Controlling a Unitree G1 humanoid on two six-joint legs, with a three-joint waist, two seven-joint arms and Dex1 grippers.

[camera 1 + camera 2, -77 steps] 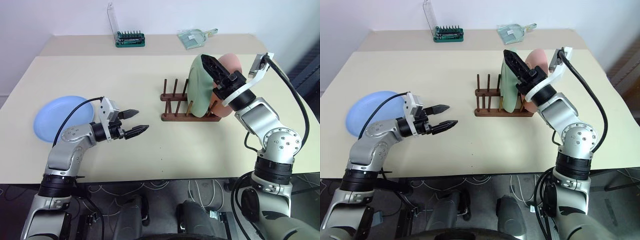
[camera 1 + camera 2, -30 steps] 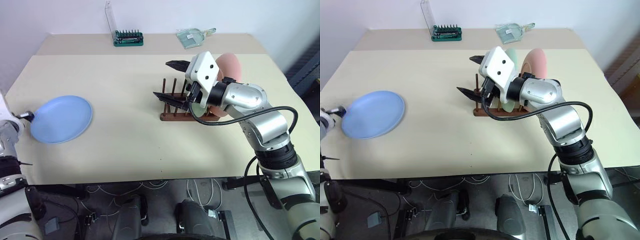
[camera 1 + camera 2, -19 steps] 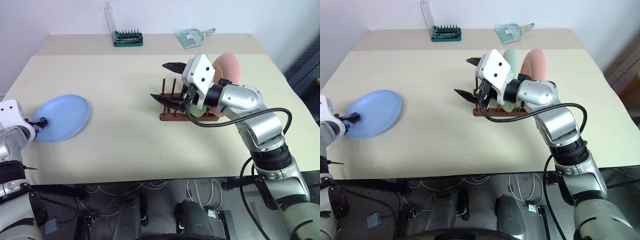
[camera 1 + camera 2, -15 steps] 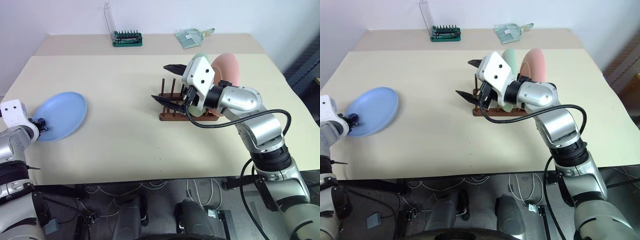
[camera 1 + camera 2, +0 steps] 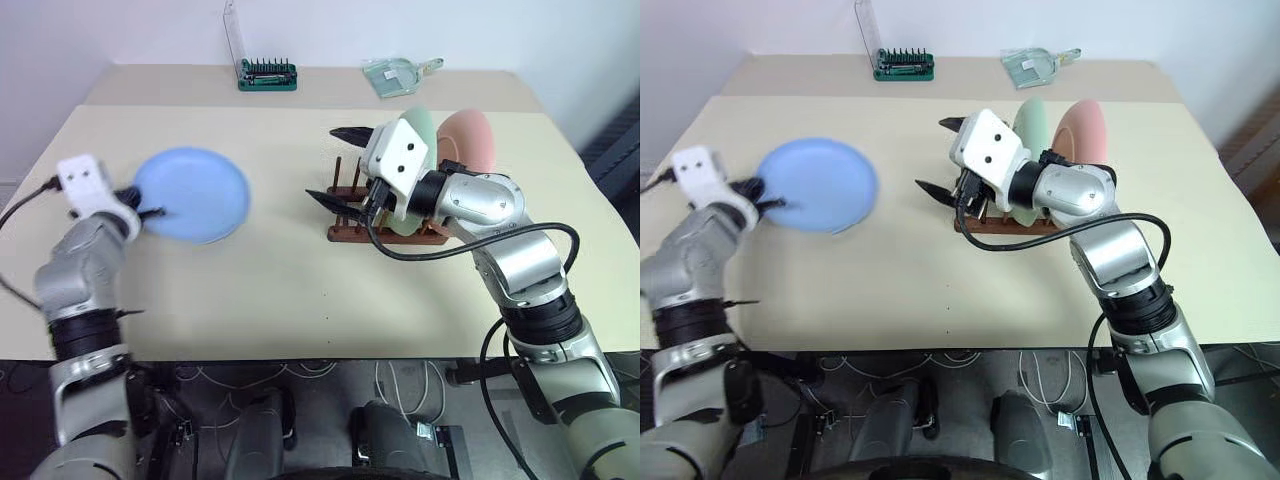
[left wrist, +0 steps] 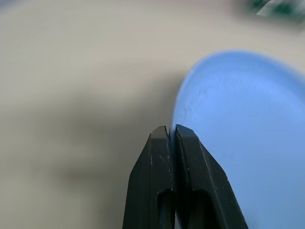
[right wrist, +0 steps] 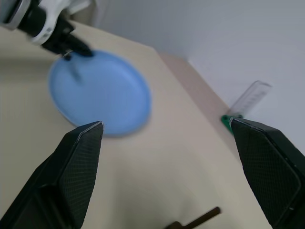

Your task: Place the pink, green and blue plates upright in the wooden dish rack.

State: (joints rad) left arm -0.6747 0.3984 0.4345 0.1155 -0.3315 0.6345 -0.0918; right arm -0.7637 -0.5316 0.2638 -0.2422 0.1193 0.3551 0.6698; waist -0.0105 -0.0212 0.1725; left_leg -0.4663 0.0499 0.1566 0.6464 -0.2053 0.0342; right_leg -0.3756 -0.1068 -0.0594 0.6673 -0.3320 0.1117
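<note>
Two tools work over the pale table (image 5: 280, 290). Nearest, at the left, the left tool (image 5: 150, 213) has its black fingers (image 6: 164, 157) pinched tight on the rim of the blue plate (image 5: 192, 194), which it holds up off the table. Toward the middle, the right tool (image 5: 336, 166) is spread wide and grips nothing, its fingertips above and just left of the wooden dish rack (image 5: 380, 228). In that rack the green plate (image 5: 1031, 125) and the pink plate (image 5: 1081, 132) stand upright side by side, the pink one further right. At the far edge lie a green screwdriver-bit case (image 5: 266, 74) and a small clear dustpan (image 5: 393, 75).
</note>
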